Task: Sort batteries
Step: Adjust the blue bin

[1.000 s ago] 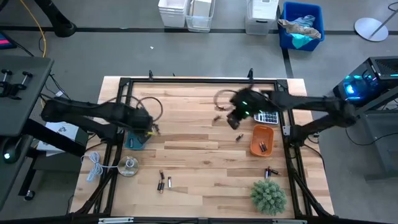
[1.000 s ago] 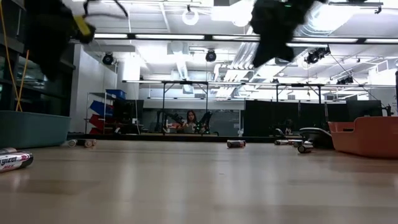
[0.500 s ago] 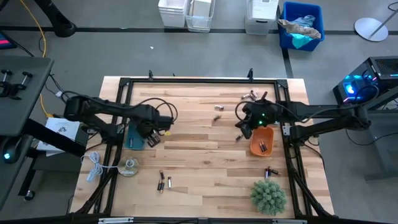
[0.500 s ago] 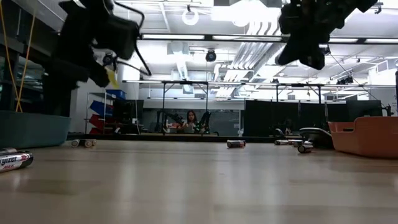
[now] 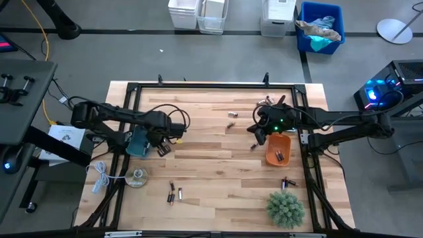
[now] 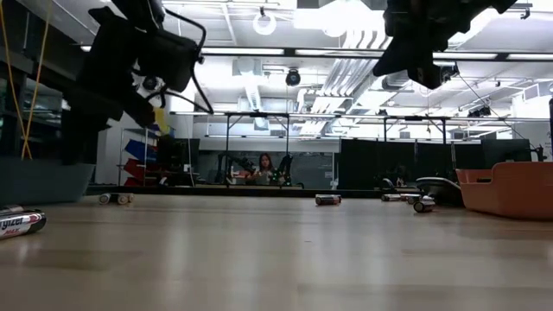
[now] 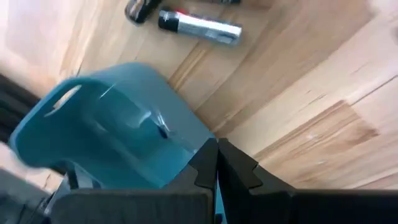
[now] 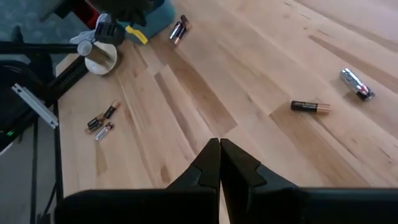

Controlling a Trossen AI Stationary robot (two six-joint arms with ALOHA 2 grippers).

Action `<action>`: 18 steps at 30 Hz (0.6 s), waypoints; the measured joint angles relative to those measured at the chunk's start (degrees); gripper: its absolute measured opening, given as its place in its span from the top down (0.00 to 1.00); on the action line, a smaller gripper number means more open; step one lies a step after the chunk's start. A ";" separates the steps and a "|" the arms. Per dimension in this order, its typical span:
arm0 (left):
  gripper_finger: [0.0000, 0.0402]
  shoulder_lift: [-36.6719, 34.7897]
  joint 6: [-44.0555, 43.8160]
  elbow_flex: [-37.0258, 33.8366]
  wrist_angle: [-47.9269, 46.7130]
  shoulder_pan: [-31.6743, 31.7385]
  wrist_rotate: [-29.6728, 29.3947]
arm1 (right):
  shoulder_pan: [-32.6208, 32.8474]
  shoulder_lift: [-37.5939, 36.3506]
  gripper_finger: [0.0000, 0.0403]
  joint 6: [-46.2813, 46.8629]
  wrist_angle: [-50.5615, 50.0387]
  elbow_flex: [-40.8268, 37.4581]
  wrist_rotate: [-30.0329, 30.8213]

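Observation:
Batteries lie scattered on the wooden table: two near the far middle (image 5: pixel 231 114), one (image 5: pixel 253 146) beside the orange tray (image 5: pixel 278 149), some in that tray, three at the near edge (image 5: pixel 174 193). The right wrist view shows a dark, copper-ended one (image 8: pixel 312 106) and a silvery one (image 8: pixel 356 83). My left gripper (image 5: pixel 160 148) is shut at the right side of the teal tray (image 5: pixel 137 142), with two batteries (image 7: pixel 199 26) beyond it. My right gripper (image 5: pixel 258 134) hangs shut and empty above the table, left of the orange tray. My left gripper comes slanting down from the right, and its shut fingertips (image 7: pixel 205 163) meet the teal tray's rim (image 7: pixel 186 140) on the side facing the table's middle. Whether they pinch the wall or only lean against it, I cannot tell. The tray stays on the table.
A green plant (image 5: pixel 285 207) stands at the near right corner, with two batteries beyond it. A small roll (image 5: pixel 137 177) and a white cable (image 5: pixel 99 175) lie near the left edge. More batteries (image 5: pixel 267 101) sit at the far right. A black frame borders the table.
My left gripper came down toward the near edge, from above the teal tray to its right side, and the tray has shifted a little toward the left edge. My right gripper drew back from the far middle toward the orange tray, then held there.

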 joint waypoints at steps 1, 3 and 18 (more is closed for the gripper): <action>1.00 -0.25 0.55 0.54 0.22 0.00 0.00 | 0.00 0.00 1.00 0.00 0.02 0.02 0.12; 1.00 -0.75 1.75 1.72 1.17 -0.01 -0.02 | 0.00 0.00 1.00 0.00 -0.02 0.01 0.46; 1.00 -4.79 9.05 0.48 -15.91 0.70 0.13 | -0.09 0.00 1.00 0.00 0.03 0.02 1.33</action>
